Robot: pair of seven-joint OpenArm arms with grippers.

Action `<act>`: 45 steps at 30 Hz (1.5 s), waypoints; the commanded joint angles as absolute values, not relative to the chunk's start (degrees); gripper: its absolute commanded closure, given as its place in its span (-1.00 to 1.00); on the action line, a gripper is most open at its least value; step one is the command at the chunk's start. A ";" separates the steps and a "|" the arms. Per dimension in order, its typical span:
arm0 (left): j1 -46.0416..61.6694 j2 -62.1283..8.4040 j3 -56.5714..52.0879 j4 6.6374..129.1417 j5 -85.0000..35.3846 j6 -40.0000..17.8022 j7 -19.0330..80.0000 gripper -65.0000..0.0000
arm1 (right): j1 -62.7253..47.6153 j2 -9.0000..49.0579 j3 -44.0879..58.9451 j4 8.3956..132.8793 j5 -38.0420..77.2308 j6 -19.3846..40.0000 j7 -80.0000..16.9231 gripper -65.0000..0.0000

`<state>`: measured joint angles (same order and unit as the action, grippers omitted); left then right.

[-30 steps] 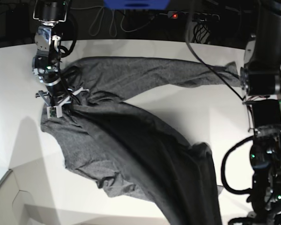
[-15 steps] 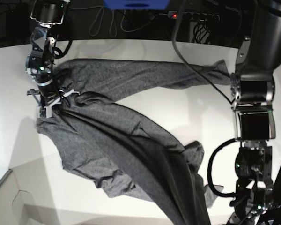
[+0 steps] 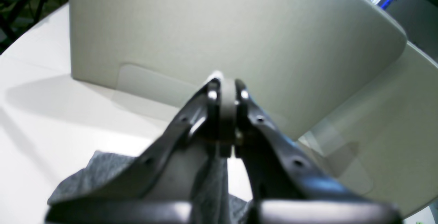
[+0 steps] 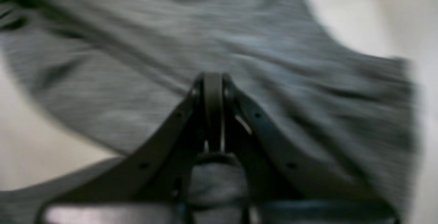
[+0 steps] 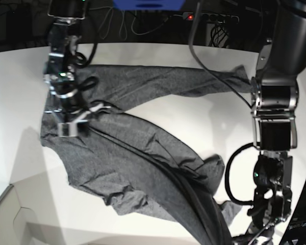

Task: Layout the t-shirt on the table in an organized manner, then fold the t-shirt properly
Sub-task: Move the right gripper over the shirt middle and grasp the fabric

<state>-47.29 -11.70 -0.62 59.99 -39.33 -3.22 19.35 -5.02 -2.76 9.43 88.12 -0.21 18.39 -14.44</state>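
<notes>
While left gripper (image 3: 224, 114) pinches t-shirt (image 5: 143, 153), right gripper (image 4: 213, 111) is empty above it.

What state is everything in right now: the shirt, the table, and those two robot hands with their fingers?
t-shirt: crumpled and twisted, not laid flat, one sleeve stretched along the far side.
table: partly covered by the shirt.
right gripper: fingers shut, empty, above the shirt.
left gripper: fingers shut, grey fabric hanging below them.
cardboard box: beside the table, flap open.
</notes>
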 commanded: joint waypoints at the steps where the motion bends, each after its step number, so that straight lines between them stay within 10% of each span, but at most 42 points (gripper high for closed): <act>1: -49.63 -12.00 -0.84 60.97 -39.69 -4.00 17.27 1.00 | -4.35 -2.95 7.87 89.10 0.31 18.68 -13.14 0.98; 17: -47.25 -12.09 -0.84 61.23 -39.69 -4.00 17.36 1.00 | 7.87 -3.91 -13.05 70.02 -0.04 18.68 -13.05 0.37; 36: -45.93 -12.00 -0.75 61.23 -39.69 -4.00 17.36 1.00 | 10.33 -2.33 -19.82 62.73 -0.04 18.68 -13.23 0.34; 45: -45.93 -12.44 -1.10 62.37 -40.22 -4.00 17.36 1.00 | 7.69 2.86 -19.65 65.01 -0.04 18.68 -13.41 1.00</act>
<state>-43.48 -11.90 -0.67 60.86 -39.68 -3.18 19.46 7.75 2.66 -19.66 64.90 0.86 18.83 -10.61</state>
